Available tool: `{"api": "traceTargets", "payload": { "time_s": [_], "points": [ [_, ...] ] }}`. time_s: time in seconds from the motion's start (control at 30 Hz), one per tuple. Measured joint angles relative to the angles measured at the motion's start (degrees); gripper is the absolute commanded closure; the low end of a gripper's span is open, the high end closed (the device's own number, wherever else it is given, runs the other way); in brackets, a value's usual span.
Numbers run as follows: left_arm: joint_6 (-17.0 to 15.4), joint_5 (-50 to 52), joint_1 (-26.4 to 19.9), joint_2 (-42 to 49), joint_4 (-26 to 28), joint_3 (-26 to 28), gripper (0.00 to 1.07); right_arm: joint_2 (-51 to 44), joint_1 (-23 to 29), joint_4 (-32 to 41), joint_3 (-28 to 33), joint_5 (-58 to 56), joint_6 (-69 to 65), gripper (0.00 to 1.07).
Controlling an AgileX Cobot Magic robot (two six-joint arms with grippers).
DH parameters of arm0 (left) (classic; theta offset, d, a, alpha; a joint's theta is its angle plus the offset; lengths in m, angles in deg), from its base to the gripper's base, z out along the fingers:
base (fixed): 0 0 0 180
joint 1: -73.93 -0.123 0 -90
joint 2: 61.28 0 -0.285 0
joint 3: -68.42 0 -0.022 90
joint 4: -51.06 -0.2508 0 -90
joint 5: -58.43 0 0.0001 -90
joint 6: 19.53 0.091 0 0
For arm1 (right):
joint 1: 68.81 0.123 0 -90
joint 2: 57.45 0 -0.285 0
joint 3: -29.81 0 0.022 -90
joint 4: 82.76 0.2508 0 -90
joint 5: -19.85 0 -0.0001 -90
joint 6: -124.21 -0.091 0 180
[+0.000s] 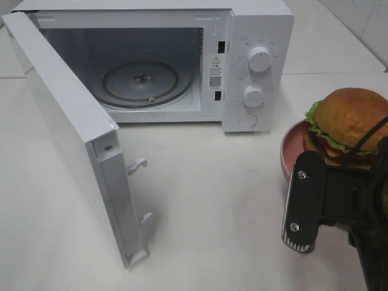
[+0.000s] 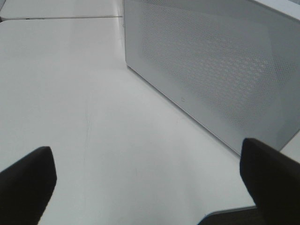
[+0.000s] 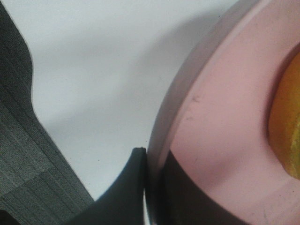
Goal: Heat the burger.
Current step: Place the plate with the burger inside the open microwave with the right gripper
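The burger (image 1: 350, 121), with a golden-brown bun, lettuce and cheese, sits on a pink plate (image 1: 291, 151) at the table's right, in front of the microwave's right side. My right gripper (image 1: 301, 182) is shut on the plate's near rim. The right wrist view shows its fingers (image 3: 136, 192) pinching the plate's rim (image 3: 220, 117), with the burger's edge (image 3: 288, 131) beside it. My left gripper (image 2: 147, 183) is open and empty above the table, facing the outside of the microwave door (image 2: 211, 70); it is out of the high view.
The white microwave (image 1: 257, 36) stands at the back with its door (image 1: 66, 133) swung wide open to the left. Its glass turntable (image 1: 140, 82) is bare. Two dials (image 1: 259, 59) are on its right panel. The table's front edge (image 3: 28, 164) lies close to the plate.
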Motion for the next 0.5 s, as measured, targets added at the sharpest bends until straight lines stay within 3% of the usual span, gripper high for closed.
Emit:
{"api": "traceTargets", "payload": {
  "time_s": [0.5],
  "points": [
    [0.0, 0.0, 0.0, 0.0, 0.0, 0.0, 0.06, 0.0, 0.17, -0.11, 0.11, 1.83, 8.77, 1.07]
  ]
}}
